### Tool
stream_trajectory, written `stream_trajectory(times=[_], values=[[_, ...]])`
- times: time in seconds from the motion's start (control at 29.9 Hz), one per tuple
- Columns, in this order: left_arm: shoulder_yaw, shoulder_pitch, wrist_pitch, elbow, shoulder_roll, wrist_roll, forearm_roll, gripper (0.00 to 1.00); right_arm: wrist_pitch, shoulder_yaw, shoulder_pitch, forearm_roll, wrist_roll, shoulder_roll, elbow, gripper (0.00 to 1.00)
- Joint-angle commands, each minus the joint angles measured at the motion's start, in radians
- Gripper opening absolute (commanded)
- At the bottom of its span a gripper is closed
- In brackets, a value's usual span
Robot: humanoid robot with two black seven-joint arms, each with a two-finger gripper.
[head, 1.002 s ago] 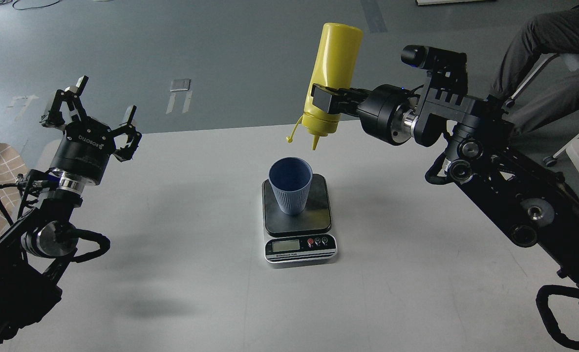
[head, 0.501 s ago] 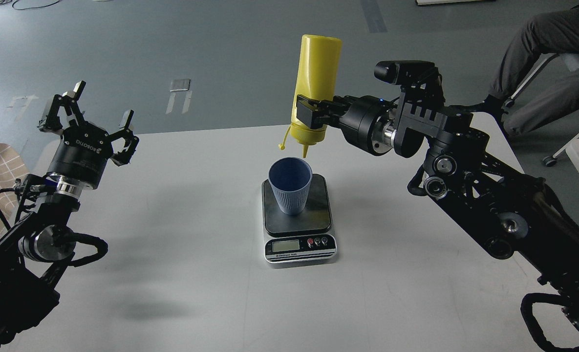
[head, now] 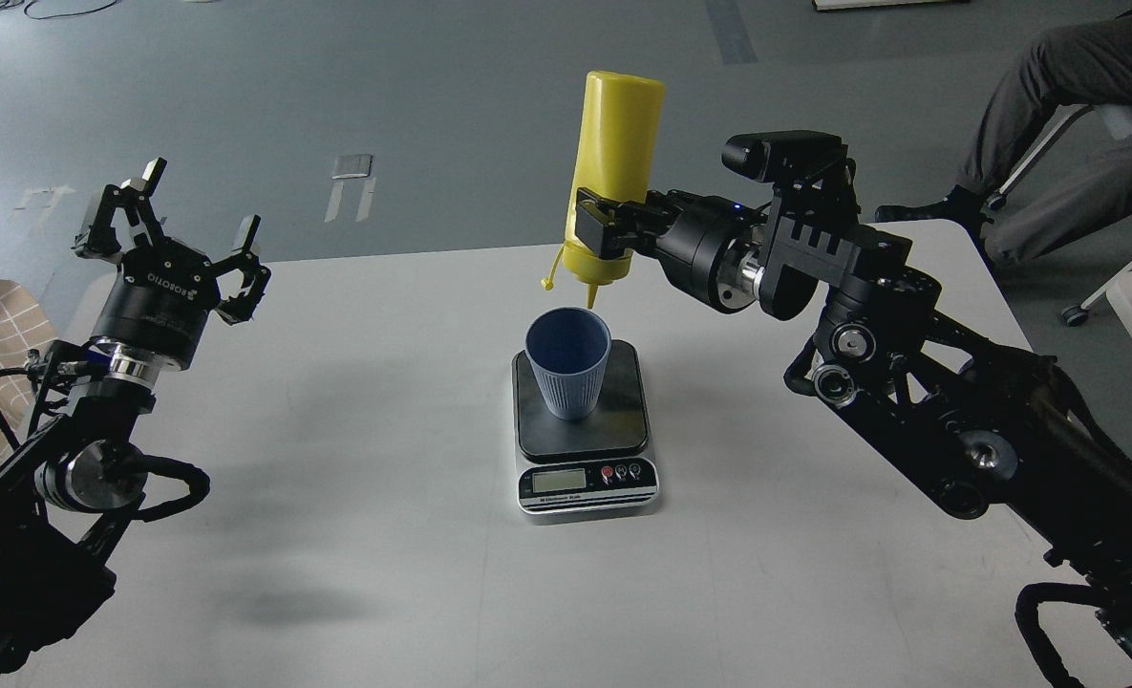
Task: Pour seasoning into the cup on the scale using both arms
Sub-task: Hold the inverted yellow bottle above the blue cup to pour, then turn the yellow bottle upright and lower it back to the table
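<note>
A robotics lab: around the plain white rectangular table (head: 336, 535) lie grey floor with tape marks (head: 351, 186) and loose cables (head: 59, 8).

The cup (head: 568, 362) stands on the scale (head: 583, 420), the upended seasoning (head: 611, 179) just above.

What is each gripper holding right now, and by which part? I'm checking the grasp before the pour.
The right gripper holds the yellow bottle upside down, clamped on its lower body near the nozzle. The left gripper is open and holds nothing.
</note>
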Motion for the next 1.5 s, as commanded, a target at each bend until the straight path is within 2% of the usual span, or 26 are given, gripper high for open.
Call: stream_trajectory(times=[0.0, 0.47, 0.67, 0.74, 0.94, 1.0, 1.04, 1.14, 1.2, 1.27, 1.4, 1.47], values=[[0.0, 0.0, 0.0, 0.0, 0.0, 0.0, 0.0, 0.98, -0.024, -0.001, -0.002, -0.002, 0.0, 0.006, 0.0, 0.0], [-0.002, 0.0, 0.0, 0.0, 0.001, 0.0, 0.0, 0.98, -0.05, 0.028, -0.046, 0.016, 0.001, 0.02, 0.004, 0.0], [-0.003, 0.0, 0.0, 0.0, 0.003, 0.0, 0.0, 0.98, -0.073, 0.227, -0.118, 0.068, 0.001, 0.056, 0.004, 0.0], [-0.002, 0.0, 0.0, 0.0, 0.003, 0.0, 0.0, 0.98, -0.073, 0.352, -0.141, 0.178, 0.0, 0.109, 0.003, 0.0], [-0.002, 0.0, 0.0, 0.0, 0.0, 0.0, 0.0, 0.98, -0.093, 0.549, -0.155, 0.364, -0.012, 0.116, -0.012, 0.0], [-0.002, 0.0, 0.0, 0.0, 0.0, 0.0, 0.0, 0.98, -0.098, 0.63, -0.167, 0.526, -0.016, 0.113, -0.041, 0.0], [-0.002, 0.0, 0.0, 0.0, 0.0, 0.0, 0.0, 0.98, -0.098, 0.631, -0.167, 0.527, -0.016, 0.113, -0.042, 0.0], [0.0, 0.0, 0.0, 0.0, 0.0, 0.0, 0.0, 0.98, -0.101, 0.723, -0.189, 0.774, -0.048, 0.101, -0.112, 0.0], [0.0, 0.0, 0.0, -0.002, 0.001, 0.0, 0.0, 0.98, -0.115, 0.787, -0.204, 1.095, -0.083, 0.09, -0.207, 0.0], [0.0, 0.0, 0.0, -0.002, 0.001, 0.0, 0.0, 0.98, -0.124, 0.792, -0.216, 1.254, -0.095, 0.077, -0.258, 0.0], [0.0, 0.0, 0.0, -0.003, 0.005, 0.0, 0.0, 0.98, -0.112, 0.787, -0.235, 1.752, -0.103, 0.005, -0.448, 0.0], [0.001, 0.0, 0.0, -0.003, 0.005, 0.0, 0.0, 0.98, -0.098, 0.789, -0.253, 1.852, -0.105, -0.005, -0.476, 0.0]])
